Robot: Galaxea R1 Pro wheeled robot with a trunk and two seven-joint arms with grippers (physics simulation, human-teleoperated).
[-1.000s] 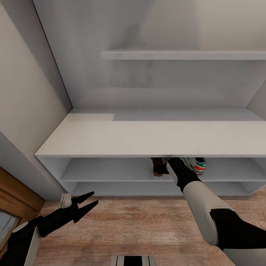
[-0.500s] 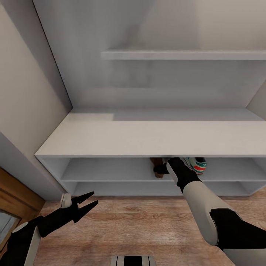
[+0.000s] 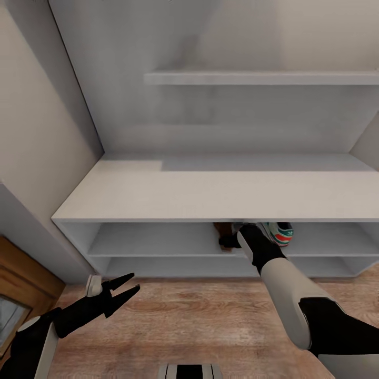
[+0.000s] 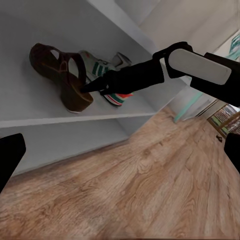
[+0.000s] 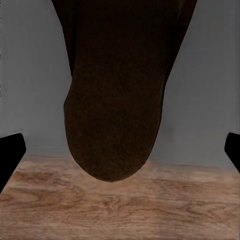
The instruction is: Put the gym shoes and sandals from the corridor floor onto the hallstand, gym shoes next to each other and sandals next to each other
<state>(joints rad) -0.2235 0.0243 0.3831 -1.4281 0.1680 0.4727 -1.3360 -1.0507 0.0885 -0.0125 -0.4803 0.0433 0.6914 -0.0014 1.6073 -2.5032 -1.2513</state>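
Observation:
The hallstand (image 3: 210, 192) is a light grey bench with two open shelves. On its upper shelf lies a dark brown sandal (image 4: 57, 72), heel at the shelf's front edge (image 5: 115, 100). Right beside it stands a white gym shoe (image 4: 107, 70) with green stripes and a red heel (image 3: 280, 234). My right gripper (image 4: 92, 86) reaches under the bench top to the sandal's heel (image 3: 225, 238). In the right wrist view its fingertips (image 5: 10, 155) stand wide apart on either side of the heel, open. My left gripper (image 3: 123, 289) hangs open over the corridor floor (image 3: 210, 316).
A grey wall shelf (image 3: 263, 78) hangs above the bench. A wooden door frame (image 3: 21, 284) stands at the left, close to my left arm. The lower shelf (image 3: 173, 267) shows bare grey. Wood-plank floor stretches in front of the unit.
The head view has shifted very slightly. Both arms, the sandal and the gym shoe stay where they were.

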